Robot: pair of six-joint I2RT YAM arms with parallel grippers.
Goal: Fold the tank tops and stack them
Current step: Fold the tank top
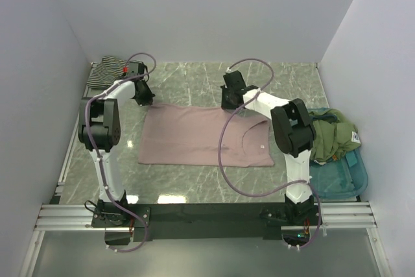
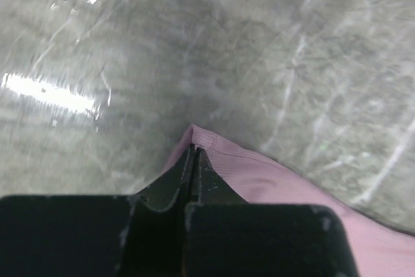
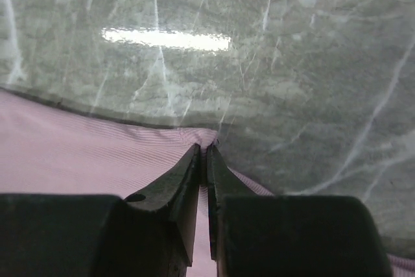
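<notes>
Pink tank top [image 1: 204, 142] lies flat on the desk [image 1: 194, 82], left of the teal tray [image 1: 340, 183]. Left jaws are clamped on its far corner away from the tray, right jaws on its far edge nearer the tray, likely to lift that edge evenly for a fold. Top ext. view alone shows the striped tank top [image 1: 109, 69] at the corner farthest from the tray; wrist cams alone confirm fabric pinched betw. the jaws.

Table [image 1: 194, 76]: pink top [image 1: 194, 137], striped top [image 1: 107, 69], tray [image 1: 347, 183]
</notes>
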